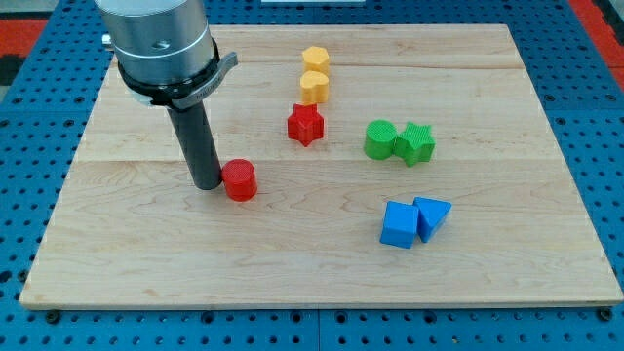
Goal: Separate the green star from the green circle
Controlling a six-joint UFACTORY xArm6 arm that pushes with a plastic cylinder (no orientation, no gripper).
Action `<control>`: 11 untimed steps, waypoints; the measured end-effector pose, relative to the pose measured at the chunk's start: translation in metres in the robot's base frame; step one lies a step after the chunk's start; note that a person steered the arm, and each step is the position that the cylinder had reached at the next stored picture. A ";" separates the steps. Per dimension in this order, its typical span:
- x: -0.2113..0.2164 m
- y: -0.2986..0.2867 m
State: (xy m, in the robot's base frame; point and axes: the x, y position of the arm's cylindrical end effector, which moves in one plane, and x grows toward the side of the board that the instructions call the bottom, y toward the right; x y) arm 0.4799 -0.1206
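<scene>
My tip (208, 184) is resting on the board (146, 263) at the view's left, touching or just beside the red cylinder (240, 180), which is sitting at its right; there are no jaws on this rod to open or close, so nothing is being held, only nudged. The task's pair is lying well apart from it, toward the view's right of centre: the green circle (379, 139) is pressing against the green star (416, 143), circle on the left, star on the right, with no gap showing between them (that contact is the whole problem). The red star (305, 124) is standing between my tip and the greens, and two yellow blocks (314, 74) are sitting touching each other just above it. Below the greens, a blue cube (398, 224) and a blue wedge-like block (432, 216) are huddling together. Judging by this, the separating is not yet begun. The tip is probably needing to travel around the red star and reach the star's side or the seam, so a push is driving only one green piece away.
</scene>
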 end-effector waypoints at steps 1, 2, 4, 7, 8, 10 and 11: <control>0.020 0.004; 0.013 0.057; 0.008 0.123; -0.059 0.222; -0.099 0.226; -0.106 0.243; -0.087 0.243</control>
